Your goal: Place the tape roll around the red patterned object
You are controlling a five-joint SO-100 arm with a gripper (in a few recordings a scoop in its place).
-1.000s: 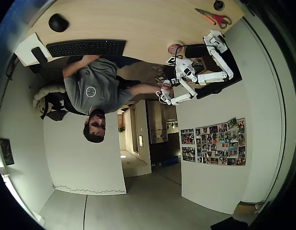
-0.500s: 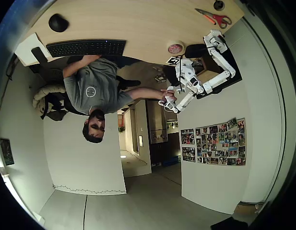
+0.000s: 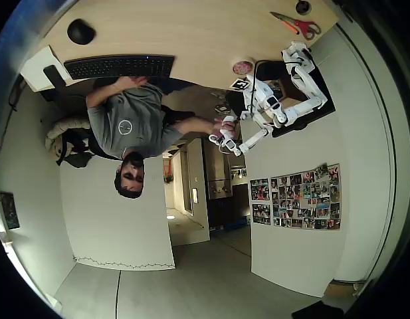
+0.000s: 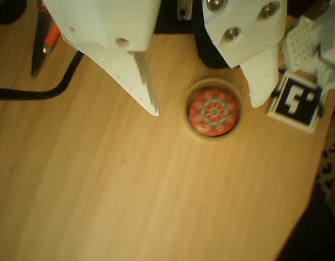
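Two things of the task: the tape roll point(image 4: 213, 113) lies flat on the wooden table point(image 4: 129, 196) with the red patterned object point(image 4: 213, 112) sitting inside its hollow centre, ringed all round in the wrist view.
Place on the table: near the edge, just beside a black-and-white square marker point(image 4: 296, 102); in the overhead view the pair shows as a small pink spot point(image 3: 242, 67).
Gripper point(image 4: 205, 106): jaws spread wide, holding nothing, above the ring.
Risk: a fingertip point(image 4: 260, 81) hangs close over the ring's rim; a careless move could catch it, dragging the ring off or nudging both toward the table edge.
Cable: a black lead point(image 4: 37, 89) lies well apart.
Writing: none readable; the marker bears only a blocky coded pattern.
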